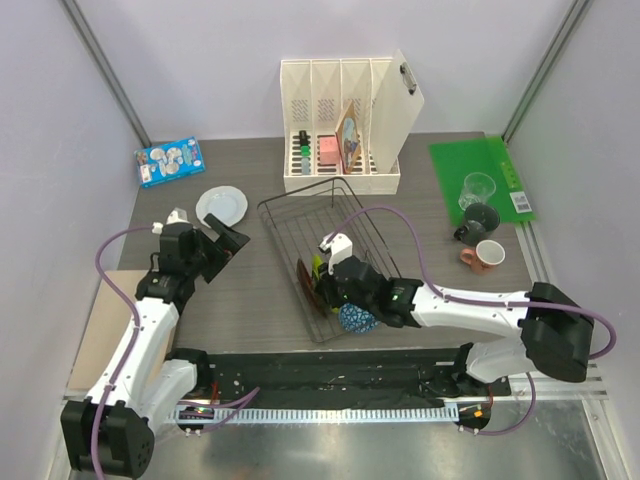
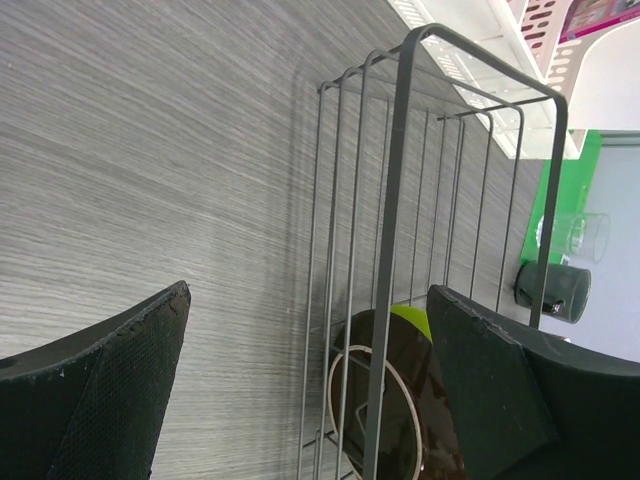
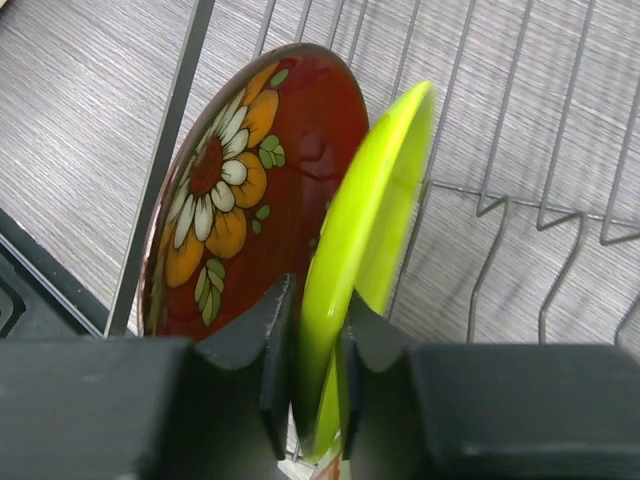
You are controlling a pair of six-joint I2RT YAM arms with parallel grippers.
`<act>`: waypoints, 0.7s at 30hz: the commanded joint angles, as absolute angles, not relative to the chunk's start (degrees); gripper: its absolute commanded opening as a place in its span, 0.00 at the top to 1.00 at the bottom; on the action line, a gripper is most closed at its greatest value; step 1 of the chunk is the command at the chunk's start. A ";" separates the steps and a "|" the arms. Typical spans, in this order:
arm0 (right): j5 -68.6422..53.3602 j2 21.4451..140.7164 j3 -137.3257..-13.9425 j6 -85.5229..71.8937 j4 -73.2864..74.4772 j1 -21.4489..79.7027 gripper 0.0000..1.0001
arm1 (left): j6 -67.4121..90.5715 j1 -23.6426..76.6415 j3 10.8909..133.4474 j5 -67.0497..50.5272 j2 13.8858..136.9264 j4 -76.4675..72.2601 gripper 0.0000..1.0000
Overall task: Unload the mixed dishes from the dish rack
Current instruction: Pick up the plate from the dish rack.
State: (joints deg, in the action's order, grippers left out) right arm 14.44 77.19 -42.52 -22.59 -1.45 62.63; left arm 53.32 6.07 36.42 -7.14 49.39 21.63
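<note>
At the near end of the dish rack [image 1: 300,215], a blue patterned bowl [image 1: 356,319] lies partly under the right arm. Just beyond it the right gripper [image 3: 312,375] reaches down into the rack, its two fingers [image 3: 272,350] closing on the rim of the lime-green plate [image 3: 378,210], one pad on each face, with no gap showing in the wrist view. That plate stands on edge among the prongs, leaning a little. The red floral plate [image 3: 245,190] stands just beside it, close to the rack's side wire, its sunflower face turned to the wrist camera; whether the two plates touch I cannot tell. On the left, level with the rack and apart from it, the left gripper [image 1: 226,248] hovers over the grey table [image 1: 250,290] with its jaws spread wide and nothing between them. Its wrist view looks across at the rack's end frame and the two plates. Farther back, a white plate [image 1: 221,206] lies flat on the table just left of the rack's far corner. To the right of the rack, a pink mug [image 1: 486,256] stands on the table. Behind it a dark grey mug [image 1: 479,221] sits at the edge of a green mat [image 1: 450,160], and a clear glass [image 1: 478,189] stands upright on the mat. At the back, a cream slotted file holder [image 1: 340,100] stands just behind the rack, and a blue packet [image 1: 168,164] lies near the far left corner.
</note>
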 commanded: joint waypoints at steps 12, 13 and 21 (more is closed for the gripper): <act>18.10 64.61 -52.63 -16.62 9.92 62.67 0.80 | 52.65 6.33 36.12 -8.70 50.27 19.34 0.00; 18.28 63.47 -53.17 -15.31 10.37 62.67 0.81 | 52.65 6.33 36.12 -8.79 50.27 19.42 0.00; 21.88 58.98 -50.99 3.04 5.55 62.75 0.99 | 49.93 6.33 40.16 -9.05 51.76 22.23 0.01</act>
